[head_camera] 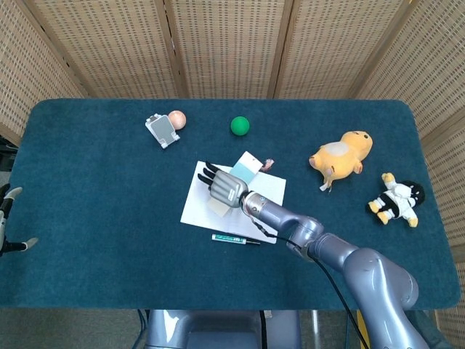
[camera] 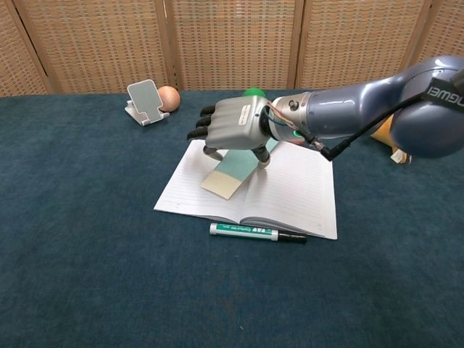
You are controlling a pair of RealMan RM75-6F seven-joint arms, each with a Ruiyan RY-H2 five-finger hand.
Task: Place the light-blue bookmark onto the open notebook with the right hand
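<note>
- Light-blue bookmark (camera: pixel 233 171) gripped under right hand (camera: pixel 230 132), low end touching notebook's (camera: pixel 297 190) left page.
- Long axis runs 1 to 7 o'clock.

The light-blue bookmark (camera: pixel 233 172) slants down onto the left page of the open, lined notebook (camera: pixel 290 192).
</note>
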